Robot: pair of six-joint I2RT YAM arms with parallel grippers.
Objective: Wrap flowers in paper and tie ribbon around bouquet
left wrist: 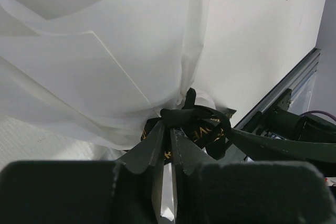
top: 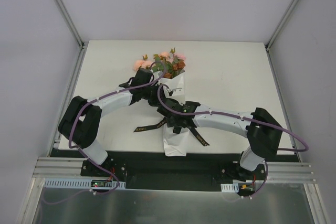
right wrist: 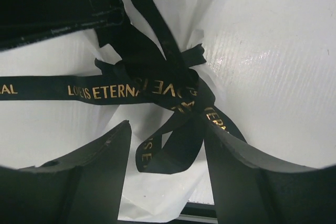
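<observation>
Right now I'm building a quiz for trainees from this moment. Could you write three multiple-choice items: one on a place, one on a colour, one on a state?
1. The flowers point toward which side of the table? A) the far edge B) the arm bases C) the left edge
2. Lettering on the ribbon is: A) silver B) red C) gold
3. The left gripper is: A) wide open B) shut on the ribbon C) lying flat on bare table

1 A: the blooms sit at the far end of the paper.
2 C: the right wrist view shows gold letters.
3 B: its fingers pinch the ribbon.
</observation>
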